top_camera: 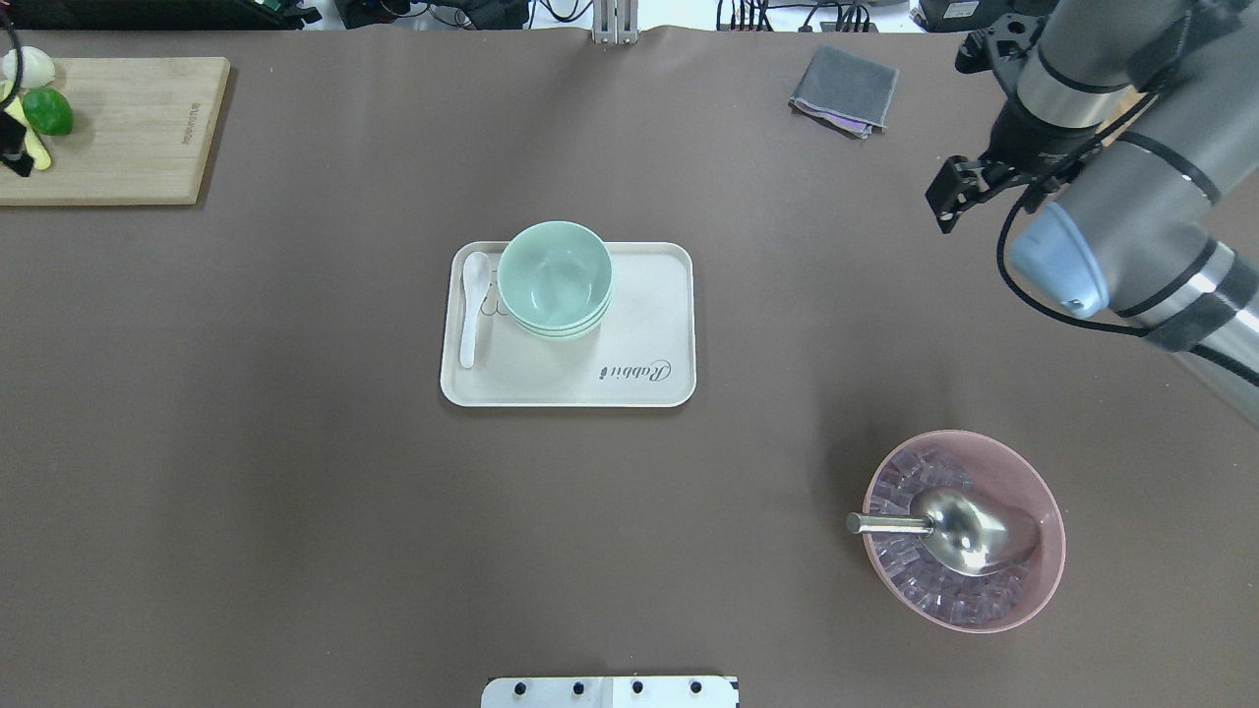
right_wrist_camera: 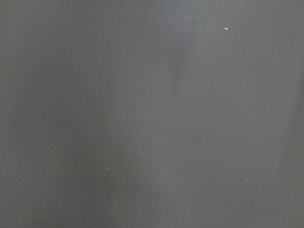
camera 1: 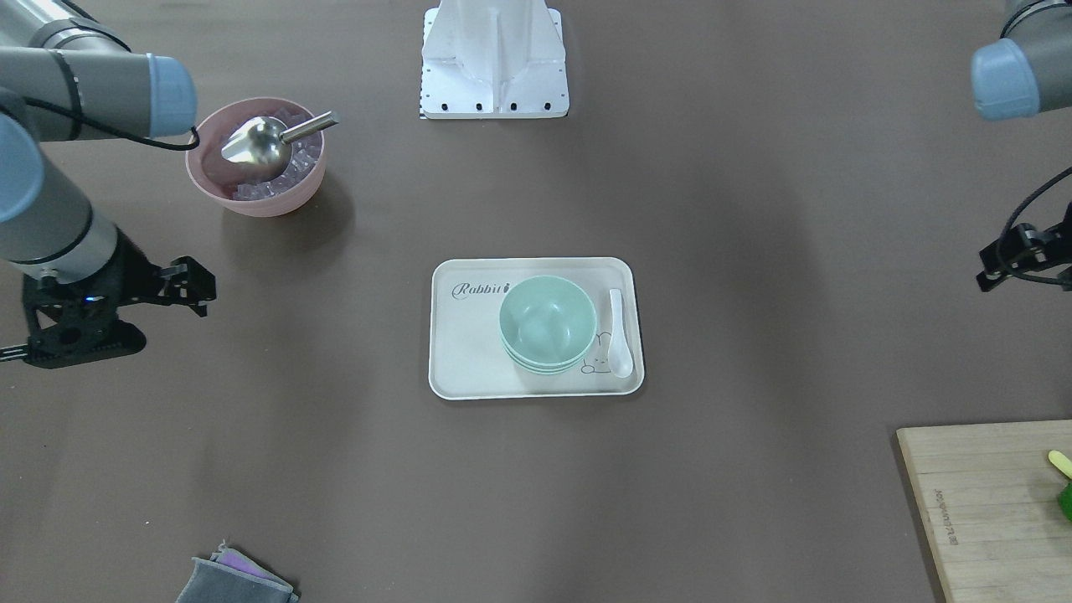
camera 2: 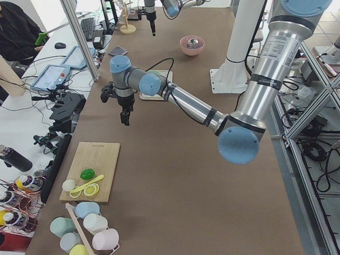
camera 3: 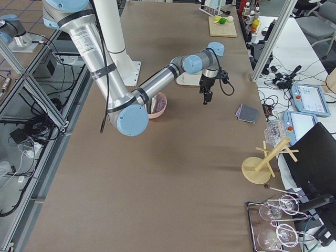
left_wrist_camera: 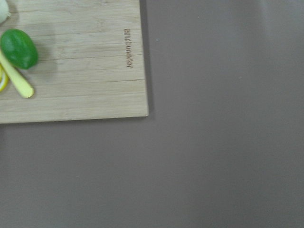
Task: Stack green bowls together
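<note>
The three green bowls (camera 1: 548, 322) sit nested in one stack on the white tray (camera 1: 469, 352) at the table's middle; the stack also shows in the overhead view (top_camera: 555, 278), on the tray's (top_camera: 629, 324) left half. No gripper touches it. My right gripper (camera 3: 206, 97) points down over bare table, well off to the tray's side near the pink bowl. My left gripper (camera 2: 125, 118) hangs over bare table by the cutting board's corner. Neither wrist view shows fingers, so I cannot tell whether either gripper is open or shut.
A pink bowl (top_camera: 1023, 600) with ice and a metal scoop (top_camera: 969, 531) stands at my near right. A white spoon (top_camera: 472, 305) lies on the tray beside the stack. A cutting board (top_camera: 118, 147) with a lime (top_camera: 47, 111) is far left. A grey cloth (top_camera: 846, 88) lies far right.
</note>
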{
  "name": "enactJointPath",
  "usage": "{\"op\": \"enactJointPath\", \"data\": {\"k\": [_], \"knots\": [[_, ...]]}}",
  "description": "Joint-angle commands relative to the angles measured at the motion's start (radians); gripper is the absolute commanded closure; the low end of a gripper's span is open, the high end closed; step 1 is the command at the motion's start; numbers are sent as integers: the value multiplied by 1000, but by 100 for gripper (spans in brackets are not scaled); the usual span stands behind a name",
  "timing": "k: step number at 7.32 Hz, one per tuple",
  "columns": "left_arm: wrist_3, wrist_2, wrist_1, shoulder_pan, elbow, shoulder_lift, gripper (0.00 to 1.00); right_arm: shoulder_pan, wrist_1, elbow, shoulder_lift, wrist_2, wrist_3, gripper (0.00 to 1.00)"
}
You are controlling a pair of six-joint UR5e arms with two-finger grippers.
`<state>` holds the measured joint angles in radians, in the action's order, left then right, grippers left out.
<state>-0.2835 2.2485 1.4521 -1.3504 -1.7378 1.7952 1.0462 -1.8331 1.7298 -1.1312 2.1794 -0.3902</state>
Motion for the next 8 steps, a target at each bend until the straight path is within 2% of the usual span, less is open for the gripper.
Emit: {"op": "enactJointPath", "data": {"k": [1,2,4,6,8], "knots": [[107,38,108,-137,62,-106,2,139,1,-2,-117,34,214,0],[107,42,110,-147,92,-100,2,200,3,-4,-175,39,293,0],[112,45,105,-205,89,-109,2,280,27,-6,-272,49,397,0],[113,36,116,-228,124,-123,2,337,148,-6,-387,60,418,0],[107,36,111,-230,132,-131,2,418,147,-47,-415,121,424,0]]}}
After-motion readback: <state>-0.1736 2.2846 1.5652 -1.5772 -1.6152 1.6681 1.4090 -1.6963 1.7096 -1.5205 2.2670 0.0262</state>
